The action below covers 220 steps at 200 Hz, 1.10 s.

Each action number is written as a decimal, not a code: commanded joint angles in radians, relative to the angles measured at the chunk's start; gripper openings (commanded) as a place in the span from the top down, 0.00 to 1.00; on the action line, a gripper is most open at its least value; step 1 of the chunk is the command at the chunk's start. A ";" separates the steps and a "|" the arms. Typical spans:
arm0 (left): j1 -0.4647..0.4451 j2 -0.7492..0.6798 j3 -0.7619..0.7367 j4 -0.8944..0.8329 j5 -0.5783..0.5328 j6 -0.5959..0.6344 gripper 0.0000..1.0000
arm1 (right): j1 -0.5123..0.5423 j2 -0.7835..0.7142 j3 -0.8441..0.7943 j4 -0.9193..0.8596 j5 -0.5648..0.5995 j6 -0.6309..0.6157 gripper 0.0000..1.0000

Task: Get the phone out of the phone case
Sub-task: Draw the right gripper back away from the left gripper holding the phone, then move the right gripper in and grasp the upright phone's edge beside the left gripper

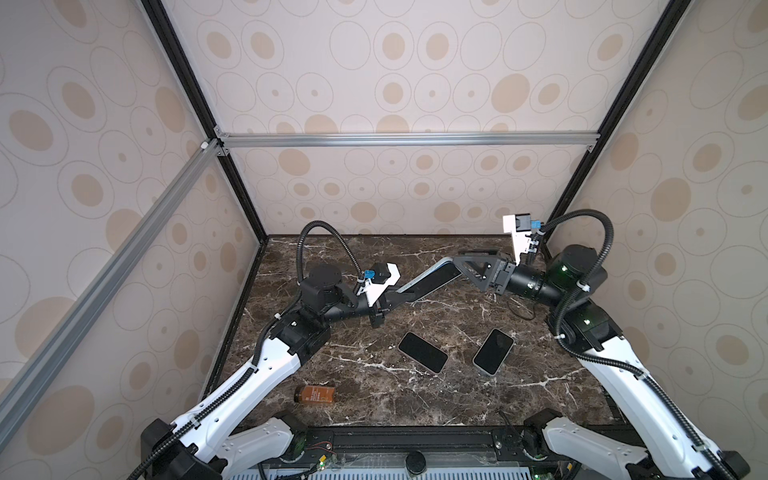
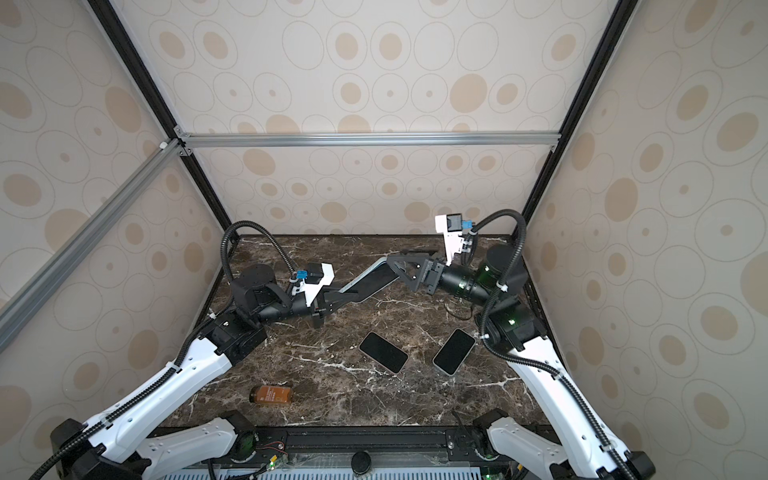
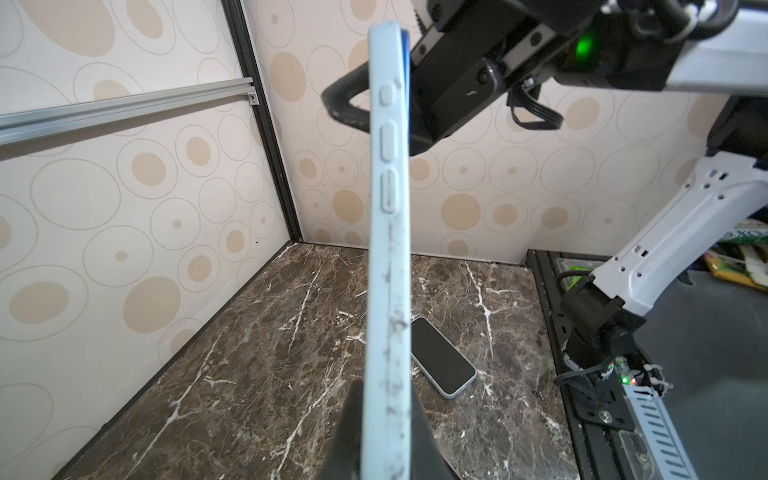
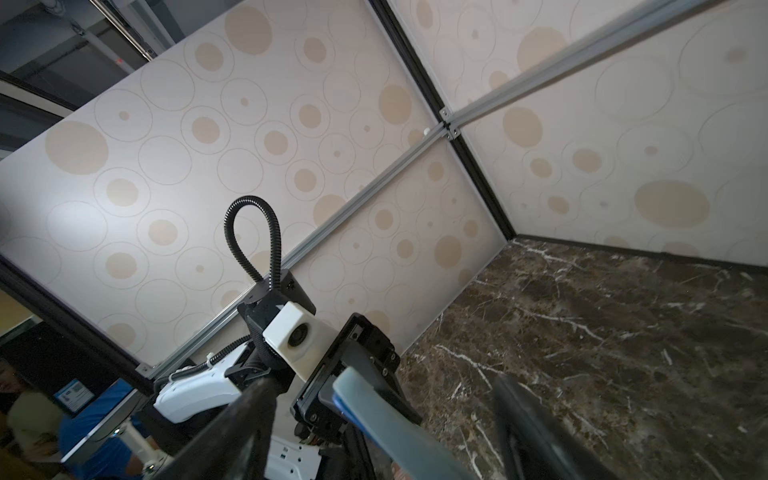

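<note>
The left claw [image 1: 401,296] pinches the cased phone [image 1: 432,277] at its eight-o'clock end above the counter [image 1: 353,353], right claw [image 1: 457,256] spread wide around the two-o'clock end.

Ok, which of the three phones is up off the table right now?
The blue-cased phone, gripped in the air by the left gripper. The other two phones lie flat on the table, screens up.

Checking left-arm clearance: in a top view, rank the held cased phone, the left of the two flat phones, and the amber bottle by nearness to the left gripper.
1. cased phone: held aloft in the left gripper.
2. left flat phone: lying below, toward the middle.
3. amber bottle: lying at the front left.
</note>
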 commanded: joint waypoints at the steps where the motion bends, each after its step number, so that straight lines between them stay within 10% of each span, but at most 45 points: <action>1: 0.001 -0.026 -0.001 0.217 -0.006 -0.173 1.00 | -0.001 -0.085 -0.059 0.065 0.135 -0.122 0.15; 80: -0.008 -0.001 -0.072 0.617 -0.031 -0.703 1.00 | 0.005 -0.075 -0.158 0.239 -0.067 -0.106 0.23; 145: -0.055 0.038 -0.070 0.850 -0.029 -0.890 1.00 | 0.102 0.084 -0.156 0.586 -0.119 0.016 0.34; 220: -0.069 0.043 -0.060 0.865 -0.014 -0.894 1.00 | 0.163 0.145 -0.078 0.564 -0.220 -0.063 0.51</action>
